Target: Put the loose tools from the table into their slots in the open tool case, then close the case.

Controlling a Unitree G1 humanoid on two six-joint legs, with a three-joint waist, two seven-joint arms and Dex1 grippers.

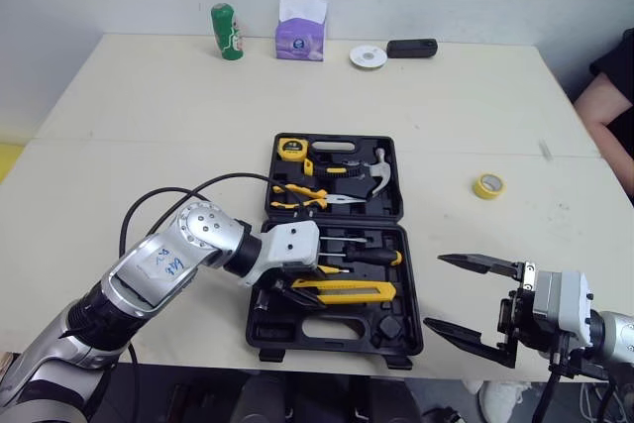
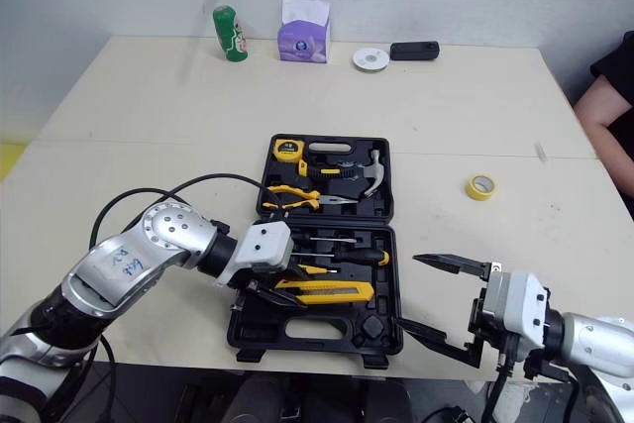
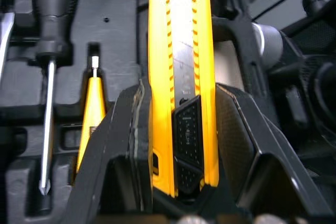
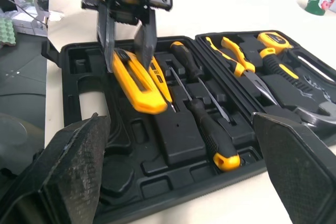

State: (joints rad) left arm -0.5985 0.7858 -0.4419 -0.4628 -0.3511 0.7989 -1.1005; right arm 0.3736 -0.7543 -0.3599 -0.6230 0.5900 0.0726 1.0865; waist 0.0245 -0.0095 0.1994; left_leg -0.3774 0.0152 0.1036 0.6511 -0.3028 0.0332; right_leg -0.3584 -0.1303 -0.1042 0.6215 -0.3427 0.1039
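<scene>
The tool case is matt black moulded plastic. The utility knife has a glossy yellow plastic body, a dull grey metal strip down its middle and a ribbed black slider. The screwdriver shaft and the hammer head are bright, smooth metal. The pads of the right gripper look rough, grainy and matt black. The table is smooth and matt.
</scene>
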